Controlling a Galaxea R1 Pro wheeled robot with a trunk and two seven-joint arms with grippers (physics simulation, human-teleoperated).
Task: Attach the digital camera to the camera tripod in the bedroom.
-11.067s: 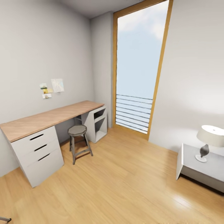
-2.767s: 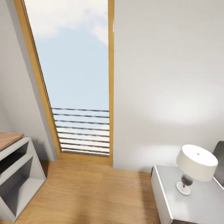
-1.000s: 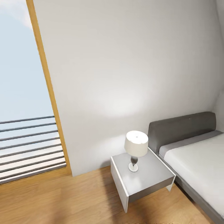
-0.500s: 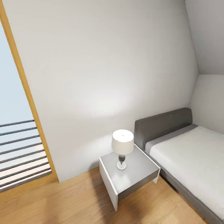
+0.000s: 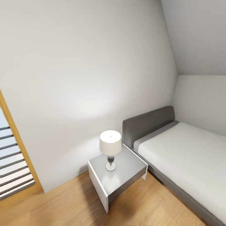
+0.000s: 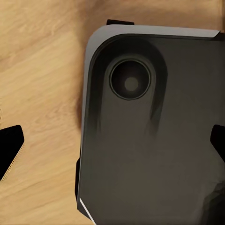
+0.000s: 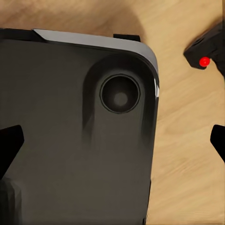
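Observation:
The bedroom's white-mattress bed (image 5: 188, 157) with a grey headboard stands at the right of the head view, against pale grey walls. The camera tripod is out of view. In the right wrist view a small black object with a red dot (image 7: 205, 52) lies on the wood floor, cut by the frame edge; it looks like the digital camera. My right gripper (image 7: 112, 145) is open, its fingertips (image 7: 9, 147) wide apart above my dark base (image 7: 70, 140). My left gripper (image 6: 112, 147) is open too, hanging over the base (image 6: 150, 140) with nothing between its fingers.
A grey nightstand (image 5: 125, 175) carrying a white-shaded lamp (image 5: 110, 146) sits between the bed and the wall. An oak-framed window with slats (image 5: 12, 169) is at the far left. Light wood floor (image 5: 62, 207) runs in front of the nightstand.
The head view has swung to the right: the window has slid off to the left and more of the bed shows. The nightstand, lamp and bed themselves have not moved.

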